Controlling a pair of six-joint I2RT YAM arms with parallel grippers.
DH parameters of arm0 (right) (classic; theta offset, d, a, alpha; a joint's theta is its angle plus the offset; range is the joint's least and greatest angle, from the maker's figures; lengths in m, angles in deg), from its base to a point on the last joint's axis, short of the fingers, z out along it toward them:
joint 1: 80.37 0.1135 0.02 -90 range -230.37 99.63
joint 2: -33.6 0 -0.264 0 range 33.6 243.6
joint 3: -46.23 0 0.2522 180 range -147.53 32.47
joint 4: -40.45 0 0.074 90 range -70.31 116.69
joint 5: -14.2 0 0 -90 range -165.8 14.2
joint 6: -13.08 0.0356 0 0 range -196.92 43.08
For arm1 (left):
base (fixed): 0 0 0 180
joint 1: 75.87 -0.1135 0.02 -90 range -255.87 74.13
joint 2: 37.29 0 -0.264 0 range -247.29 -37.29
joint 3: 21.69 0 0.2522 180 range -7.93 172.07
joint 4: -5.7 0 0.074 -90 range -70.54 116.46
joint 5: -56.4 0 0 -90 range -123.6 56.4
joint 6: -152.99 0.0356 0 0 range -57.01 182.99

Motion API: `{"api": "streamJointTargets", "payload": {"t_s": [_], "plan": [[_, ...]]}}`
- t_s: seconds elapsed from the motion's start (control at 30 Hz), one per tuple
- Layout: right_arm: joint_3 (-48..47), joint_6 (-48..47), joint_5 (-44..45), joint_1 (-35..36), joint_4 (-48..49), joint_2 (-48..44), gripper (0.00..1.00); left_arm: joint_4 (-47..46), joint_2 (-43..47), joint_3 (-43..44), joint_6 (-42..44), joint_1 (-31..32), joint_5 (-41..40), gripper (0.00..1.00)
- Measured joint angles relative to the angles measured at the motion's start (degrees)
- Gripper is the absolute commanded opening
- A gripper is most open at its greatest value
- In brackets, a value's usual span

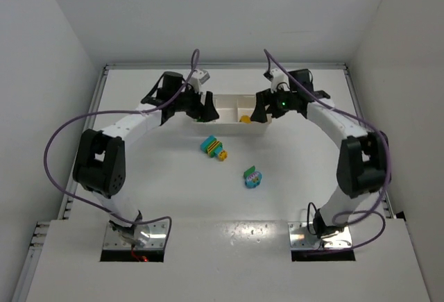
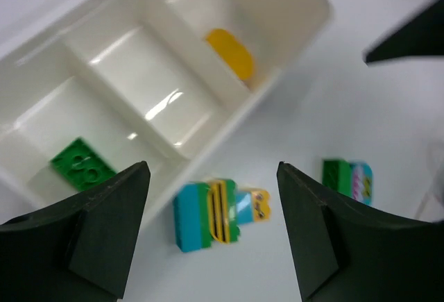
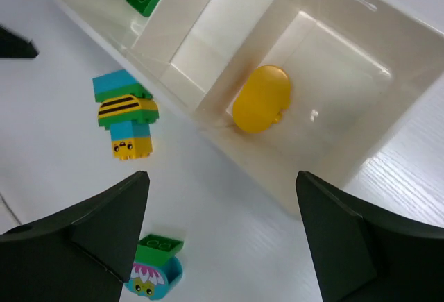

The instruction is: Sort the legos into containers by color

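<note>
Right now both arms are hovering over the tray (image 2: 139,59) at the top view's upper centre, the left claw (image 2: 211,198) and right claw (image 3: 222,191) each gaping wide, carrying nothing. A green brick (image 2: 82,165) is lying in its leftmost compartment, a yellow piece (image 3: 261,98) in the rightmost. Lower down, a striped clump (image 1: 214,148) and a smaller clump (image 1: 252,176) are sitting on the desk (image 1: 159,177); grabbed whole, either risks putting mixed colours into one compartment.
</note>
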Motion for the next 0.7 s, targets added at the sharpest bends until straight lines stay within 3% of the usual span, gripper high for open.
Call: {"api": "streamJointTargets", "payload": {"t_s": [0.1,0.27,0.47,0.7], "plan": [[6.51,-1.42,1.46,-0.68,-0.72,-8.76,0.87,3.19,3.67,-0.55,8.07,1.9,8.59,0.8],[14.19,-0.72,10.97,-5.05,-2.14,-19.61,0.88,17.31,3.72,4.15,28.26,10.78,18.38,0.8],[16.5,3.28,16.65,-16.33,-8.24,-24.02,0.89,30.08,-3.65,8.66,55.6,22.03,17.9,0.8],[16.65,6.36,12.57,-25.0,-13.14,-28.61,0.89,40.04,-17.07,14.36,79.6,25.51,15.58,0.8]]}}
